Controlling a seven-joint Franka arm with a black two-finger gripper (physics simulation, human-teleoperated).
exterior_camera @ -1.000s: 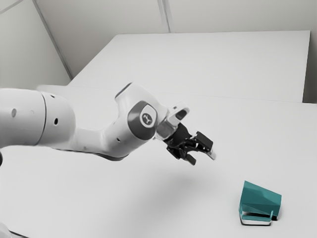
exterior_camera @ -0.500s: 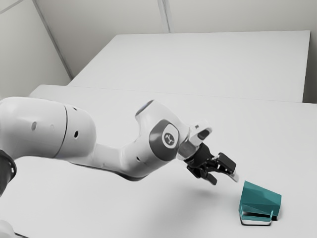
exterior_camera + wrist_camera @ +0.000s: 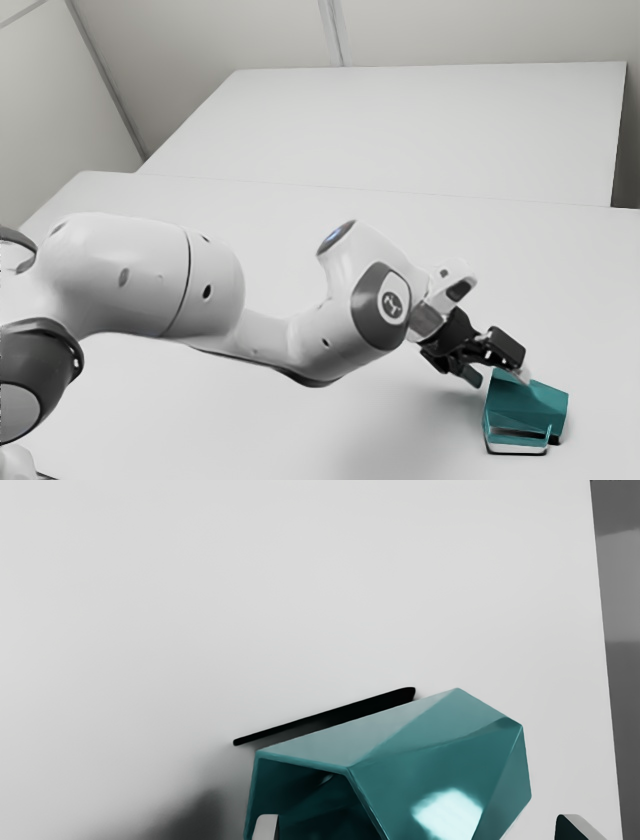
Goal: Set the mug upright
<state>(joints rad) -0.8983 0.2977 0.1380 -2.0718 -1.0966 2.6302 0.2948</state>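
Note:
My gripper (image 3: 499,379) is at the near upper side of the teal mug (image 3: 530,408) in the exterior view, one finger overlapping the mug's top edge. The faceted mug lies on its side on the table. In the wrist view, the open gripper (image 3: 417,827) has its fingertips wide apart, with the mug (image 3: 430,760) between and beyond them. One fingertip overlaps the mug's dark open mouth; the other stands clear of its far side. Whether either finger touches the mug, I cannot tell.
A white table (image 3: 300,430) carries the mug, and a table edge with grey beyond it runs past the mug in the wrist view. A raised pale panel (image 3: 400,130) stands behind the table. A black strip (image 3: 330,717) lies alongside the mug.
The arm has reached toward the exterior view's right and downward, bringing my gripper from open space to the mug. The mug has not moved.

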